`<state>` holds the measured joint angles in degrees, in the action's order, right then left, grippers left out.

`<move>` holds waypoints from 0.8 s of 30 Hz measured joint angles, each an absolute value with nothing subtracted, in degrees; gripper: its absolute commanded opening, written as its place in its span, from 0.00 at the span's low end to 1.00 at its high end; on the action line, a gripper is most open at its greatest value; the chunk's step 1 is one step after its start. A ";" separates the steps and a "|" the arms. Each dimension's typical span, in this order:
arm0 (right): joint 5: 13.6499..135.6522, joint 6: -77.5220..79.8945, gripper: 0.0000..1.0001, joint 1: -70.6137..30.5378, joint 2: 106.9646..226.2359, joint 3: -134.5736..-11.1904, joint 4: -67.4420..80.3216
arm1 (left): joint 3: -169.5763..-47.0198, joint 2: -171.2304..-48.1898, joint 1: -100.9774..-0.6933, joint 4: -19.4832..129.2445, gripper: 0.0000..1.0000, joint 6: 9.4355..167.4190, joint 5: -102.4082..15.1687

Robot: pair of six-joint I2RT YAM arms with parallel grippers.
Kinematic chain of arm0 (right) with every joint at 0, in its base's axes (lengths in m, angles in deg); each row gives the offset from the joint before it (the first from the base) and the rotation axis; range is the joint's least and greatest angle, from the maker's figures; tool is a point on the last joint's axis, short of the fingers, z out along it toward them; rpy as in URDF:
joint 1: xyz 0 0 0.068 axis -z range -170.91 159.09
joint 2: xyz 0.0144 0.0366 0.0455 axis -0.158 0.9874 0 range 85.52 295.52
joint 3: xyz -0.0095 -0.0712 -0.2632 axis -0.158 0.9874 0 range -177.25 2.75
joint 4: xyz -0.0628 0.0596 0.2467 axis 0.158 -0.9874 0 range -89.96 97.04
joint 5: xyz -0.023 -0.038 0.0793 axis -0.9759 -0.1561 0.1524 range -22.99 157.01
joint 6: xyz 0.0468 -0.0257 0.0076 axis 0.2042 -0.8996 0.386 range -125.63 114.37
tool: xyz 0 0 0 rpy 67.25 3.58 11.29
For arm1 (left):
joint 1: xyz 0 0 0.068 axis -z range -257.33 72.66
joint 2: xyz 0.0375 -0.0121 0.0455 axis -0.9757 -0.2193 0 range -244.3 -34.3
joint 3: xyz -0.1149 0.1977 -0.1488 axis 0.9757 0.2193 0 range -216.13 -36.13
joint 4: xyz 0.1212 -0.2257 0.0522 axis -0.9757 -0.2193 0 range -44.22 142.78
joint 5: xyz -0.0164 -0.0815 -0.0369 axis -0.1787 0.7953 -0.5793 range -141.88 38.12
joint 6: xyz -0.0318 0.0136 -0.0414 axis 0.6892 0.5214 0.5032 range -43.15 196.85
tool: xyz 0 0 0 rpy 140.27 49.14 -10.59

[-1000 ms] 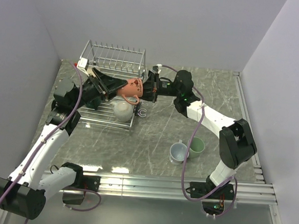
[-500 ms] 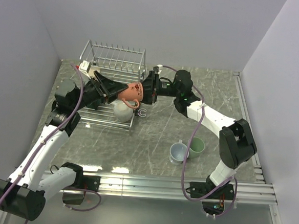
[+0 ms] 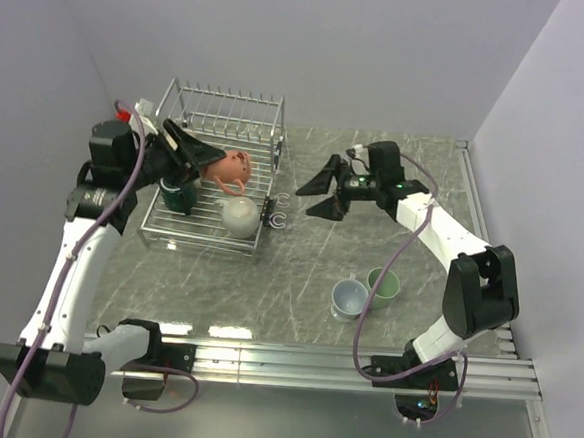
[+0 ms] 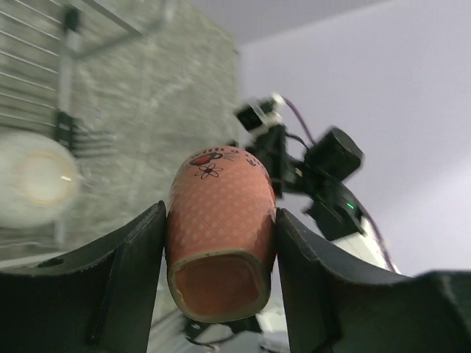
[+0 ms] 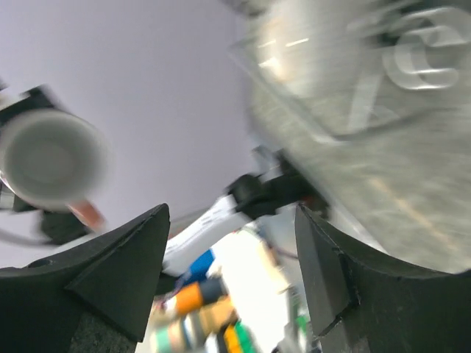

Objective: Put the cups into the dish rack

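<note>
The red-brown cup (image 3: 233, 166) with a white inside hangs on its side above the dish rack (image 3: 157, 232), and my left gripper (image 3: 208, 154) is shut on it. In the left wrist view the cup's body (image 4: 218, 195) sits squeezed between both fingers of the left gripper (image 4: 220, 218). A dark green cup (image 3: 180, 197) and a cream cup (image 3: 239, 216), which is upside down, stand in the rack. My right gripper (image 3: 320, 191) is open and empty over the table, right of the rack; its view is blurred (image 5: 232, 215). A blue-grey cup (image 3: 348, 298) and a pale green cup (image 3: 385, 284) stand on the table.
Upright tines (image 3: 230, 105) line the rack's raised back row. Small clear clips (image 3: 280, 219) sit by the rack's right side. Grey walls close in the left, back and right. A metal rail (image 3: 362, 362) runs along the near edge.
My right gripper opened, let go of the red-brown cup and drew back to the right. My left gripper carried the cup left over the rack.
</note>
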<state>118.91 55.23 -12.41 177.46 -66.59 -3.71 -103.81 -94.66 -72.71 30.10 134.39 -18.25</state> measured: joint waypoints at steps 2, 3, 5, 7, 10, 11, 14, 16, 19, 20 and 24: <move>117.40 50.45 0.75 -9.63 176.37 -65.12 -8.93 | -108.51 -97.46 -73.50 24.72 0.00 130.82 -21.84; 116.88 48.59 0.74 -8.74 175.91 -64.32 -10.96 | -110.58 -98.88 -73.56 22.36 0.00 129.03 -23.57; 116.07 45.94 0.74 -8.04 175.32 -63.11 -14.18 | -114.19 -101.53 -73.54 17.64 0.00 125.97 -27.78; 115.83 43.65 0.73 -8.01 175.03 -62.11 -16.62 | -116.84 -103.89 -73.52 13.34 0.00 123.48 -32.59; 115.72 41.81 0.73 -8.08 174.55 -60.75 -17.91 | -119.76 -107.21 -73.52 7.57 0.00 120.33 -40.09; 115.67 41.29 0.73 -8.10 174.34 -60.21 -18.33 | -120.44 -108.37 -73.54 5.97 0.00 119.33 -42.65; 115.63 40.02 0.73 -8.15 174.12 -59.31 -19.23 | -120.57 -110.46 -73.37 3.13 0.00 117.32 -47.76; 115.63 39.30 0.73 -8.15 174.14 -59.09 -19.58 | -119.90 -111.30 -72.60 2.34 0.00 116.51 -50.89; 115.61 38.25 0.73 -8.15 174.12 -59.09 -20.03 | -118.19 -111.82 -70.55 2.01 0.00 116.49 -54.73; 115.61 37.97 0.72 -8.15 174.14 -59.09 -20.28 | -117.88 -112.23 -69.61 1.90 0.00 116.49 -56.42; 115.35 36.54 0.72 -8.12 174.14 -59.09 -21.81 | -116.84 -114.84 -66.50 2.50 0.00 116.44 -61.25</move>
<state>115.35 36.54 -8.12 174.14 -59.09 -21.81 -116.84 -114.84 -66.50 2.50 116.44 -61.25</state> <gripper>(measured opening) 0.726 0.611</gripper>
